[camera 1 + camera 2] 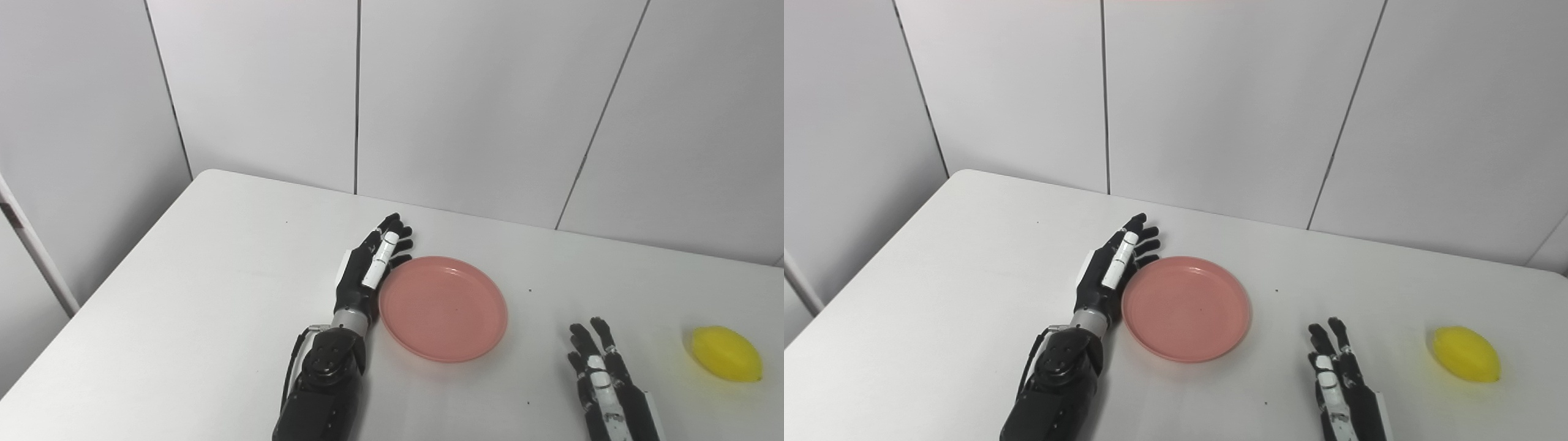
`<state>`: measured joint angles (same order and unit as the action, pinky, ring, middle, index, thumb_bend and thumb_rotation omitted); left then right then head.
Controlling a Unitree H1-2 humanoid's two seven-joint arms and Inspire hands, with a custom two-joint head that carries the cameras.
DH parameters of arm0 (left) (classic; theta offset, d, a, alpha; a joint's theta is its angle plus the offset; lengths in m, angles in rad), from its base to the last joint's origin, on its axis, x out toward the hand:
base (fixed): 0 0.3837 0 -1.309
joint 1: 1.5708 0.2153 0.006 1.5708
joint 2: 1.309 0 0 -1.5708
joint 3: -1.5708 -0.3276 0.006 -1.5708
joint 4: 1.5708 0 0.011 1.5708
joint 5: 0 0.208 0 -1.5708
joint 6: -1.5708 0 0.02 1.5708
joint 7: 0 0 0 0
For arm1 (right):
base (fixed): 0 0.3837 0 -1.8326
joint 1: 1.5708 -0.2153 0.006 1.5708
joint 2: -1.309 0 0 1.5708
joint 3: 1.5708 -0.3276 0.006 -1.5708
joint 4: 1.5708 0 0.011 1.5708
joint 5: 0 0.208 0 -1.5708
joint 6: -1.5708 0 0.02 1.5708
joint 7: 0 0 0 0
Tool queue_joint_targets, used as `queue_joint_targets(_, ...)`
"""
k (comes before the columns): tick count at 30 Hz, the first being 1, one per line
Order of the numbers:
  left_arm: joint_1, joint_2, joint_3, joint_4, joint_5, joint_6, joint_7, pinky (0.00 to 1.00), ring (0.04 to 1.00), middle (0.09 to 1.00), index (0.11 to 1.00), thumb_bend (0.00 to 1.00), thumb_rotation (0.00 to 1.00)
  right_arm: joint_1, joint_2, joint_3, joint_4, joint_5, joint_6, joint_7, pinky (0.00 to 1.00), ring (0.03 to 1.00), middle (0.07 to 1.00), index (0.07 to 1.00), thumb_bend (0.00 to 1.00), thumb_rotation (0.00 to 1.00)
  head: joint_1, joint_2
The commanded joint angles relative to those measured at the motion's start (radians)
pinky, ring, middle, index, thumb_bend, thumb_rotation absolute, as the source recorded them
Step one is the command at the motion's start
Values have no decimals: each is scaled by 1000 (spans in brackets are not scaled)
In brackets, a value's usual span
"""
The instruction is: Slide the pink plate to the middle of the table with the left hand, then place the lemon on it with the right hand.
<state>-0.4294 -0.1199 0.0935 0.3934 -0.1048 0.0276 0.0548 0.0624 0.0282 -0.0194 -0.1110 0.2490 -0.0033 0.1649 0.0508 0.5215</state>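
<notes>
The left hand (373, 269) stands on edge on the worktop (202, 294), palm turned toward the pink plate (443, 308), with its fingers (397, 236) stretched forward and fanned slightly apart. It grips nothing. The palm side appears to touch the plate's left rim, and the fingertips reach just past the rim's far-left curve. That flat, blade-like pose suits a push rather than a grasp: a shallow plate lying flat offers little to pinch, but its raised rim gives a broad edge to press against, and a sideways sweep would carry it along the smooth surface.

The plate itself lies flat and empty, already near the middle of the worktop as both views frame it, so the sliding step looks close to finished or finished; whether more travel is wanted cannot be judged with certainty.

Outward to the right, the right hand (1338, 380) rests low near the front edge, palm turned to the left, its fingers extended, slightly spread and empty. It seems to be waiting, kept clear of the plate's path so the push meets no obstacle.

Farther right again, the lemon (1466, 354) lies on its side on the worktop, well apart from the plate and near the right hand, on that hand's outer side. Its place explains the split of labour: it sits within the right arm's easy reach, and the plate within the left's. For the placing step, the right hand would have to move outward to the lemon, close around it, then carry it leftward over the plate's rim.
</notes>
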Motion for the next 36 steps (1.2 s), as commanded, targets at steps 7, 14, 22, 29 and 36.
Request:
queue_joint_targets(7, 42, 0, 9, 10, -30, 119, -2, 762, 819, 829, 854, 685, 762, 13, 38, 33, 40, -11, -17, -14, 1000, 969, 896, 953, 718, 634, -52, 14)
queue_joint_targets(14, 49, 6, 9, -22, -48, 153, -12, 763, 816, 832, 852, 682, 752, 9, 53, 48, 33, -24, -8, -30, 1000, 967, 901, 949, 721, 627, -90, 25)
queue_joint_targets(22, 47, 10, -1, -24, -41, 156, -16, 725, 797, 816, 857, 678, 731, -1, 55, 56, 47, -28, -15, -30, 1000, 975, 902, 949, 732, 636, -104, 24)
queue_joint_targets(29, 54, -4, -16, -23, -32, 151, -6, 775, 807, 830, 937, 671, 735, -4, 50, 52, 54, -21, -19, -24, 1000, 982, 907, 950, 727, 638, -101, 23)
queue_joint_targets(36, 56, -18, -18, -36, -19, 156, 7, 774, 779, 809, 948, 670, 729, -4, 49, 54, 55, -29, -22, -27, 1000, 981, 902, 948, 744, 637, -112, 33)
